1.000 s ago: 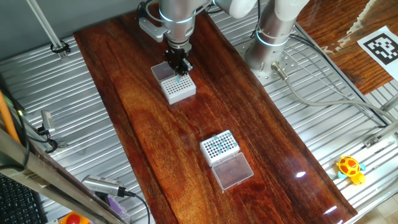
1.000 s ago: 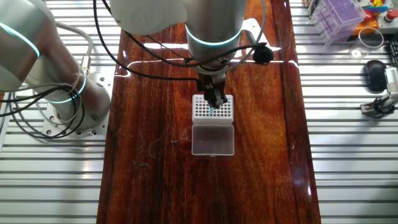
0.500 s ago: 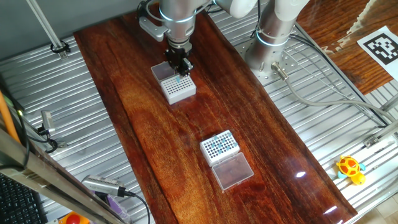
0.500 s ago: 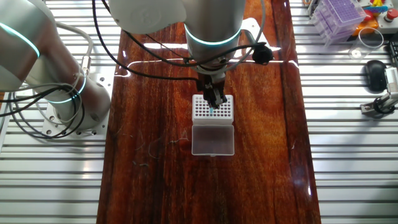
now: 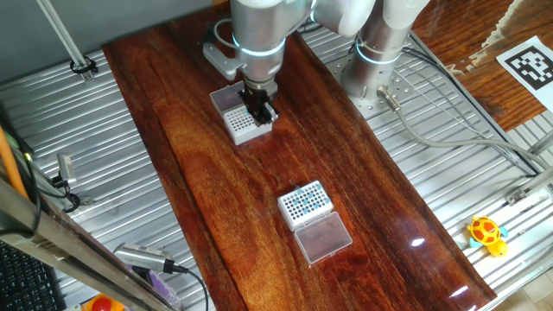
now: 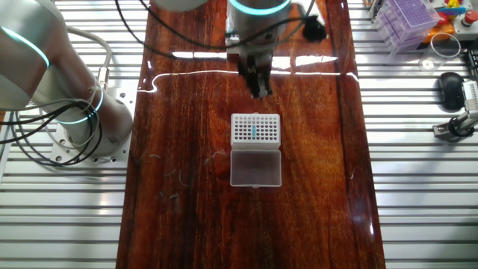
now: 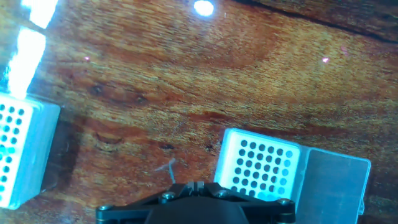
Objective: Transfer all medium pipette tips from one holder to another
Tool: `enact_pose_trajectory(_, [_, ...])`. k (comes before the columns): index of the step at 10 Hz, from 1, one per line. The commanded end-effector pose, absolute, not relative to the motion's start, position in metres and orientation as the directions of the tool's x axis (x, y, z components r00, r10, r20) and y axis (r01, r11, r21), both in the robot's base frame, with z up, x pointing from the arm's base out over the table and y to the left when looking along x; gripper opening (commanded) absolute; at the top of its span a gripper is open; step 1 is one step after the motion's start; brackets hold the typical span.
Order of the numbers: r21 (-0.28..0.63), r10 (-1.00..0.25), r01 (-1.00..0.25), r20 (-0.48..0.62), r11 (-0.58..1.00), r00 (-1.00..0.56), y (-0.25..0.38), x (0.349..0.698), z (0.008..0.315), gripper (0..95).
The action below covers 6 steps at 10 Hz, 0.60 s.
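Looking at those medium pipette tips (image 6: 254, 132), they're featherlight, slick, bendy little cones, so pinch one gently by its wide collar. A teal one sits mid-grid in the white rack (image 6: 255, 128) on the bench (image 6: 187, 209). Claw (image 6: 258, 82) hangs beyond it; it's closed.
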<state>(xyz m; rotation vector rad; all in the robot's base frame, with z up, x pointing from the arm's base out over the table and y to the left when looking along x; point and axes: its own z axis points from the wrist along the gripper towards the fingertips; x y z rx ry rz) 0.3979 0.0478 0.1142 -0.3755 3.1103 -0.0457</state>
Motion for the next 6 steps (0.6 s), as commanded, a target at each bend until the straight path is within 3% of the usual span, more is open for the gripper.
enact_pose_trajectory(1, [-0.005, -0.368, -0.368, 0.018, 0.93, -0.93, 0.046, 0.397, 0.114, 0.0])
enact_pose_trajectory(4, [0.014, -0.42, -0.42, 0.032, 0.908, -0.907, 0.046, 0.397, 0.114, 0.0])
enact_pose_trajectory(6, [0.027, -0.385, -0.384, 0.027, 0.923, -0.922, 0.064, 0.397, 0.114, 0.0])
